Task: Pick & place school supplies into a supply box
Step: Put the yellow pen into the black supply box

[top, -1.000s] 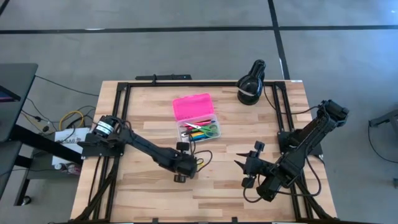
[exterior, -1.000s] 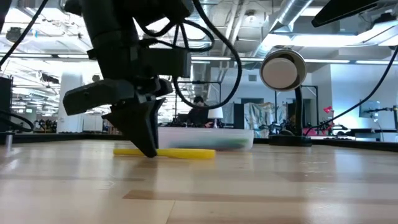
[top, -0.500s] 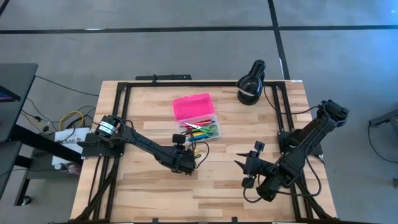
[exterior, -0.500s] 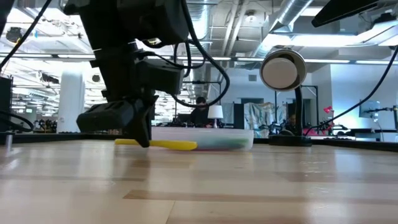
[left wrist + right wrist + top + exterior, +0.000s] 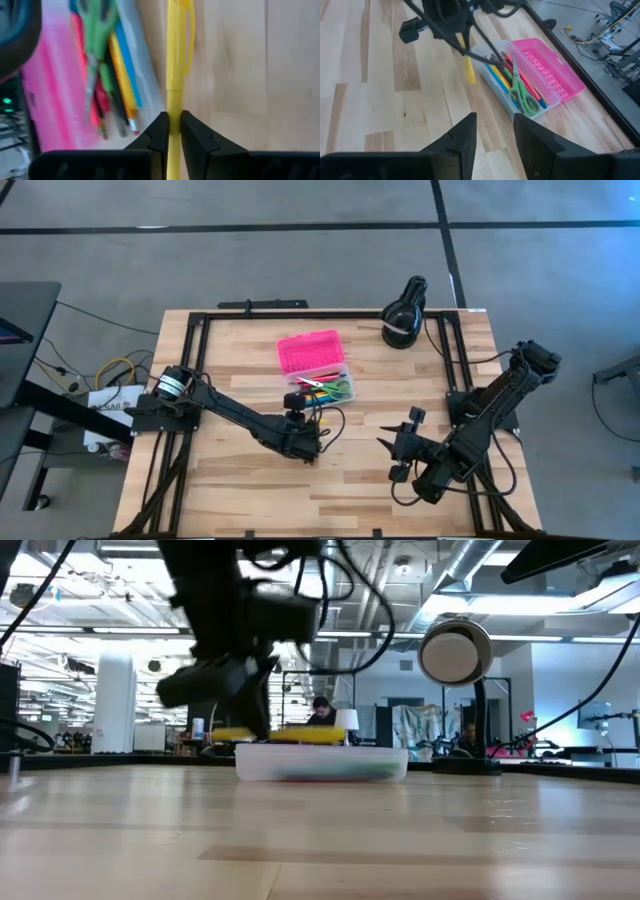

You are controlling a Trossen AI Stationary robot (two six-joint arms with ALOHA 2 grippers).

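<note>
Yellow plastic pen (image 5: 174,65): light, stiff, slick barrel, so I'd say mid-barrel is the right hold. My left tool (image 5: 171,131) is pinched shut there, pen lifted off the counter (image 5: 240,475), just beside the supply box (image 5: 322,373). Long axis level, roughly parallel to the box's long side. Right tool (image 5: 493,131) waits, jaws part open, holding nothing.

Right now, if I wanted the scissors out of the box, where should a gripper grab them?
Grip the scissors at the narrow neck between blades and green handles, coming straight down with jaws across their width. They lie flat on top of the pens in the open box, so its walls likely block a sideways approach, and the handle loops look too wide to pinch.
</note>
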